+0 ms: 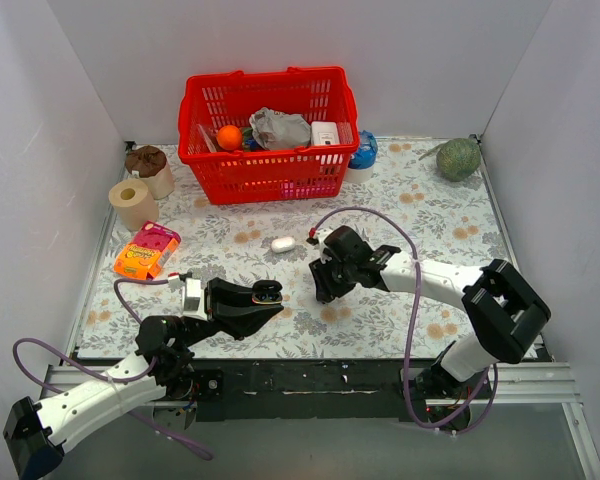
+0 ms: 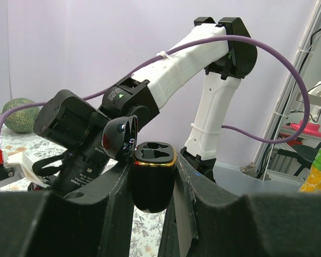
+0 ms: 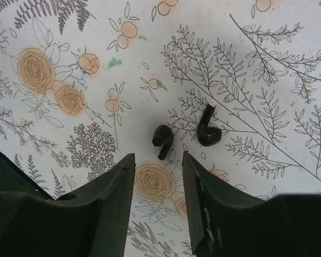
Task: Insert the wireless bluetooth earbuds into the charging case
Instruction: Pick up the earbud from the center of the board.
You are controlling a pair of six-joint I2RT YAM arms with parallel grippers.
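The black charging case [image 2: 152, 179] stands upright with its lid [image 2: 119, 138] hinged open, and both earbud wells look empty. My left gripper [image 2: 150, 193] is shut on the case, holding it above the floral cloth; in the top view the case [image 1: 267, 292] sits at the left gripper's tip. Two black earbuds lie on the cloth in the right wrist view, one [image 3: 162, 138] just ahead of the finger gap, the other [image 3: 207, 130] to its right. My right gripper [image 3: 158, 163] hovers over them, open, with nothing between its fingers. In the top view the right gripper [image 1: 325, 285] points down at mid-table.
A red basket [image 1: 270, 165] with several items stands at the back. A white pill-shaped case [image 1: 283, 243] lies mid-table. An orange snack packet [image 1: 146, 250] and paper rolls [image 1: 132, 202] sit at the left, a green melon [image 1: 458, 158] at the back right.
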